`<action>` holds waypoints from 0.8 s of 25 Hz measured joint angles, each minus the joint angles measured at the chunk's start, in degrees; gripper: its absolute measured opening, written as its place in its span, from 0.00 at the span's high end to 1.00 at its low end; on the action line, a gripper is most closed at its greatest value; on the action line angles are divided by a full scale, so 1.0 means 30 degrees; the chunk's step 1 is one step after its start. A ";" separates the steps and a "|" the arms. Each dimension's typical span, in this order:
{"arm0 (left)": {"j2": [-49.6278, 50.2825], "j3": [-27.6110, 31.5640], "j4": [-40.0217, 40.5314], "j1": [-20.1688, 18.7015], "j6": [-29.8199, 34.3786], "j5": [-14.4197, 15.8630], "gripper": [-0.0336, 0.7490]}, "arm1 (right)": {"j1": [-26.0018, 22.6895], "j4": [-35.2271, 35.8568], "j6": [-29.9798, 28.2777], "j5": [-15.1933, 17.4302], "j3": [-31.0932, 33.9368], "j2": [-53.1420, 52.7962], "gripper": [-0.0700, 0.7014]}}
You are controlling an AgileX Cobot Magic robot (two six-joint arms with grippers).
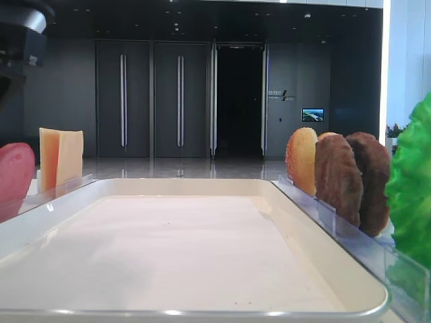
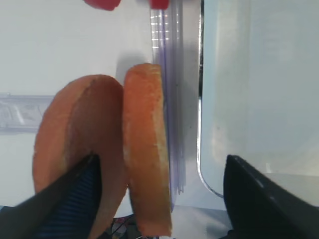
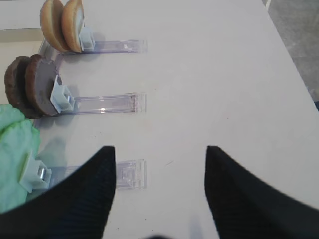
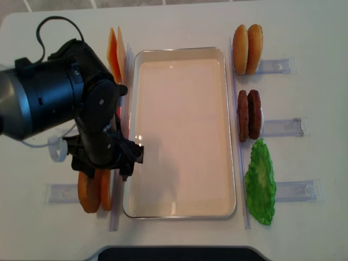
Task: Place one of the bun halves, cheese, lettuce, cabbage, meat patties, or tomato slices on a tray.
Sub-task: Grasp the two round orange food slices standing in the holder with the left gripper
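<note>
From the exterior view, left arm partly visible at the top-left corner; the tray (image 1: 202,256) lying bare, cheese (image 1: 60,158) upright at its left, a bun half (image 1: 302,160) and meat patties (image 1: 351,180) on edge at its right, lettuce (image 1: 411,195) nearest. From the right wrist view, right gripper (image 3: 158,191) part open over bare table, grasping nothing, with bun halves (image 3: 63,25) and patties far ahead to its left in clear holders (image 3: 107,102). From the left wrist view, left gripper (image 2: 159,199) fully released, fingers (image 2: 65,199) straddling only the one nearer the tray of two orange discs (image 2: 112,149) standing on edge ahead of the tips, tray rim just to the right. From the overhead view, left gripper (image 4: 106,160) poised directly above those discs (image 4: 95,190), beside the tray (image 4: 182,125). Probably light, stiff moulded pieces with smooth, slippery faces; best pinched across the flat faces of the single disc nearer the tray, near its top edge, to avoid dragging its neighbour.
</note>
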 joint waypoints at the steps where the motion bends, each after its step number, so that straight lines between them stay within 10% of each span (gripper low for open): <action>1: 0.0026 0.0000 0.0062 0.0017 0.0000 0.0000 0.22 | 0.0000 0.0000 0.0000 0.0000 0.0000 0.0000 0.38; 10: 0.0026 0.0000 0.0113 0.0017 0.0000 0.0149 0.25 | 0.0194 0.0000 0.0000 0.0000 0.0000 0.0000 0.38; 20: 0.0026 0.0000 0.0430 0.0017 0.0000 0.0346 0.75 | 0.0194 0.0000 0.0000 0.0000 0.0000 0.0000 0.38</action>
